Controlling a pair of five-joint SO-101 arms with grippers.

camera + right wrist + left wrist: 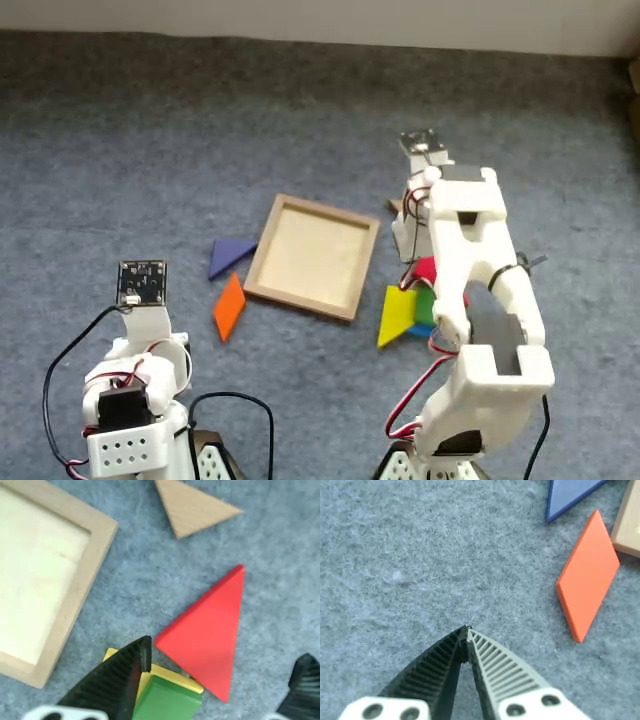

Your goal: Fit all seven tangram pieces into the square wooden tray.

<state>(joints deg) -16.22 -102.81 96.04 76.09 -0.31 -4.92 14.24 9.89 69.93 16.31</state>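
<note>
The square wooden tray lies empty in the middle of the carpet. To its left lie a blue triangle and an orange parallelogram. My left gripper is shut with nothing in it, just above the carpet, short of the orange parallelogram. My right gripper is open over a red triangle, one finger above a yellow piece and a green piece. A plain wooden triangle lies beyond the red one, beside the tray's rim.
In the high view a yellow triangle, the green piece and a blue piece cluster right of the tray, partly under the right arm. The left arm's base sits at the front left. Grey carpet stretches behind the tray.
</note>
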